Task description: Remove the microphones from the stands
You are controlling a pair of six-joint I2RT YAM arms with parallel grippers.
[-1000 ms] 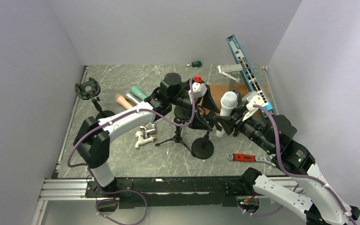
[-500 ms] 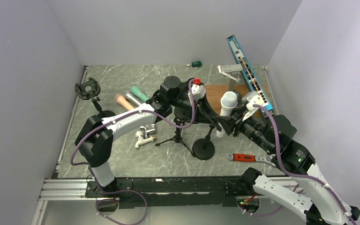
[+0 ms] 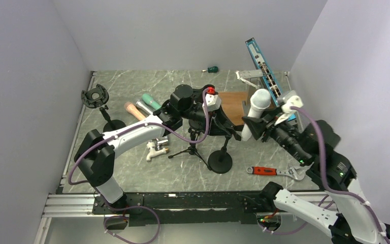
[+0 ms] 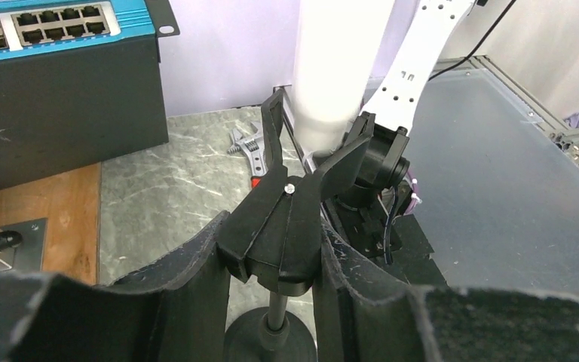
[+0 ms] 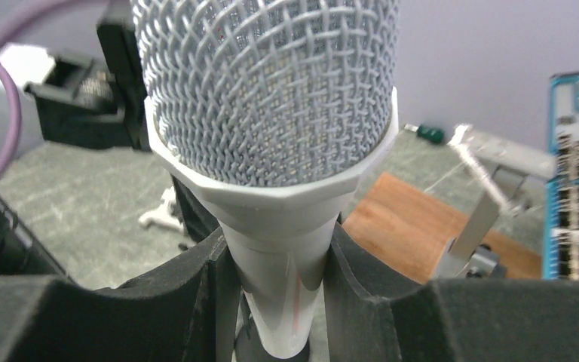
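You had the microphone (image 3: 256, 109) clenched in the right tool (image 3: 251, 129), seemingly just clear of the stand (image 3: 219, 161) clip (image 4: 286, 226) that the left tool (image 4: 279, 279) clamped, toward the surface's (image 3: 132, 173) right edge; only set-down remained.

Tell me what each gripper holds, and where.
Right gripper grips the microphone on its handle, just under the mesh head; left gripper grips the stand by its clip's base.

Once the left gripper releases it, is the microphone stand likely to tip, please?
Probably not: the microphone stand has a wide round base under a thin stem, so it looks bottom-heavy. Its clip looks empty, leaving little top weight. A sideways push might rock it.
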